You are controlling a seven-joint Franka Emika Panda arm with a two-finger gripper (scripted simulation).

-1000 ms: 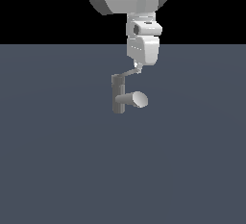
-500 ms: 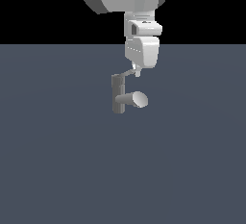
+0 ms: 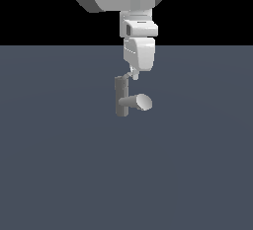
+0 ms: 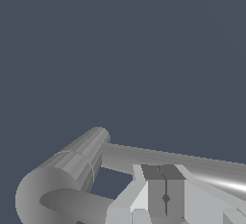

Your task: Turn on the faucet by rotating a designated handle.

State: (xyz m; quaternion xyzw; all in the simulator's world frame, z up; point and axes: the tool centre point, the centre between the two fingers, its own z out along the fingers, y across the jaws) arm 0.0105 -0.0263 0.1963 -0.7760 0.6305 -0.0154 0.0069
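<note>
Faucet (image 3: pixel 120 96): grey upright post, mid-scene on flat grey floor (image 3: pixel 59 165); short spout w/ pale oval face pointing to exterior view's right.
Handle (image 3: pixel 127 76): thin bar off post top, slanting toward exterior view's right.
Gripper (image 3: pixel 134 75): hangs above, tips at handle's outer end; fingers pressed together, nothing betw. them.
</note>
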